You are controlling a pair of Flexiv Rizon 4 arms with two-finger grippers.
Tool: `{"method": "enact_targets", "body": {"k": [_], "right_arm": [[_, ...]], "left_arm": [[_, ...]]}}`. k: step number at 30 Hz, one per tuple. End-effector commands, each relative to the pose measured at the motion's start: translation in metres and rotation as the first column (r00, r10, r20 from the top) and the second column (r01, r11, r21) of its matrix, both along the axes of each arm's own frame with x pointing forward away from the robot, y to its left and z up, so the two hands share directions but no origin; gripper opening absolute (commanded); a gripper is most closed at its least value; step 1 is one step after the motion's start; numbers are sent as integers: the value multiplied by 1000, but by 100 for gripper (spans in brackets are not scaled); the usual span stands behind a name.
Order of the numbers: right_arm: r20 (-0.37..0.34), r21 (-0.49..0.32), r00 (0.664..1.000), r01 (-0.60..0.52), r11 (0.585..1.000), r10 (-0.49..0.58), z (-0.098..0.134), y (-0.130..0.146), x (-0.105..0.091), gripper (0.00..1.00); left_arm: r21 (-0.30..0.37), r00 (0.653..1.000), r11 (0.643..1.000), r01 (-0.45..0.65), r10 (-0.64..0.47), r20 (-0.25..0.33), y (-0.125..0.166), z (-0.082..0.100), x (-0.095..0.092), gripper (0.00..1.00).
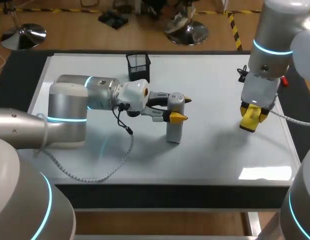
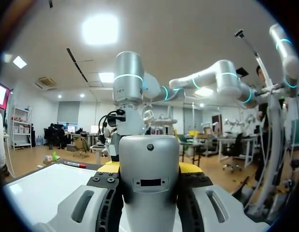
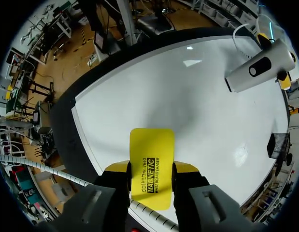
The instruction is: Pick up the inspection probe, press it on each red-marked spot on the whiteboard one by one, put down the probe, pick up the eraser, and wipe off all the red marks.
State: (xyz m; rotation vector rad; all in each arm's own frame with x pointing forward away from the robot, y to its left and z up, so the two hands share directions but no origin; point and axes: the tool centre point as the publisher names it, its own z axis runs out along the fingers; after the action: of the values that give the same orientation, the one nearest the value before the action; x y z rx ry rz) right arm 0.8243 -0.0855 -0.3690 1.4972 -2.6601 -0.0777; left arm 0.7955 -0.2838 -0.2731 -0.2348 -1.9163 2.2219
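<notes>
Probe (image 1: 175,120) upright mid-whiteboard (image 1: 210,155), pinched side-on by the left jaws. Right jaws pinch the yellow eraser (image 1: 250,117), long axis pointing down, over the whiteboard's right side, well apart. Can't spot red marks tbh.

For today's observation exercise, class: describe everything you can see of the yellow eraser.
The eraser is a flat, bright yellow rectangle with rounded corners and black print on one face, plastic by its look. The right gripper's fingers clamp it from both sides, its free end pointing down at the whiteboard near the board's right edge. It seems to hang clear of the surface; nothing else touches it.
</notes>
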Motion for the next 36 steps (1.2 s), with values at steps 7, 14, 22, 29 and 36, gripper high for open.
{"method": "enact_targets", "body": {"k": [7,14,22,29,36], "right_arm": [[1,-2,1000,-2,1000,2,1,-1,0,0],[1,-2,1000,-2,1000,2,1,-1,0,0],[1,-2,1000,-2,1000,2,1,-1,0,0],[1,-2,1000,-2,1000,2,1,-1,0,0],[1,-2,1000,-2,1000,2,1,-1,0,0]], "left_arm": [[-2,1000,1000,2,-2,0,1,-3,1,0],[-1,1000,1000,16,-16,2,2,0,2,0],[-39,995,995,91,-90,30,17,28,12,0],[-71,990,988,134,-131,49,44,49,27,0],[-84,977,974,211,-206,62,72,62,38,0]]}}
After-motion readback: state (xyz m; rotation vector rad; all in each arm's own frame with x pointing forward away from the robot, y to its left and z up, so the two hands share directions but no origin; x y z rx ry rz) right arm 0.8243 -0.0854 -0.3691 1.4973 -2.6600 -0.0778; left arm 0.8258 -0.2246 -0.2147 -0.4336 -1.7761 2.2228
